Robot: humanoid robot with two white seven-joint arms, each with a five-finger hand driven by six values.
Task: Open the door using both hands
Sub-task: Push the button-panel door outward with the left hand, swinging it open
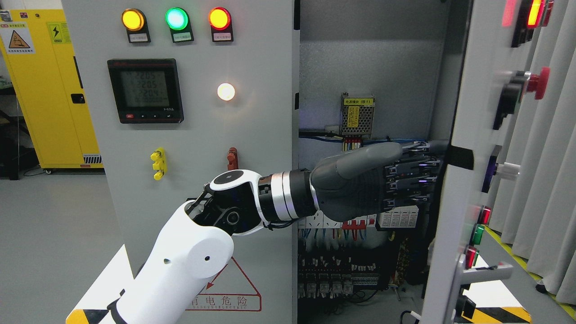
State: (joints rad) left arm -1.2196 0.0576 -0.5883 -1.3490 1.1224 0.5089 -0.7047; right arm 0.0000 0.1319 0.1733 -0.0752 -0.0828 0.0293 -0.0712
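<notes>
- The pale grey metal electrical cabinet [189, 135] fills most of the view; its left panel is closed and faces the camera, while the compartment to the right stands exposed, showing a grey back wall.
- The pale grey right-hand cabinet door [454, 216] is swung outward at the picture's right, seen nearly edge-on — its front carries red and green indicator lamps, a red mushroom button [537, 82] and a silver lever handle [488, 272] low down.
- The white left arm [180, 261] comes up from the lower left and reaches across the closed panel towards the open door.
- A yellow metal storage cabinet [45, 90] with warning stickers stands well apart on the far left, on the grey floor.
- The dark grey left hand [382, 180] is at the door's inner edge, fingers [416, 173] stretched towards that edge beside a black patch — it is open, not gripping the door.
- A black digital meter [145, 90] with a dim green display sits on the closed panel.
- Rows of terminal blocks and coloured wiring [342, 270] occupy the lower interior.
- A small perforated metal power supply [357, 116] with a yellow label hangs on the back wall, just above the hand.
- Three round lamps — amber [133, 20], green [176, 18], red [219, 18] — glow along the top; a white one [226, 91] glows below.
</notes>
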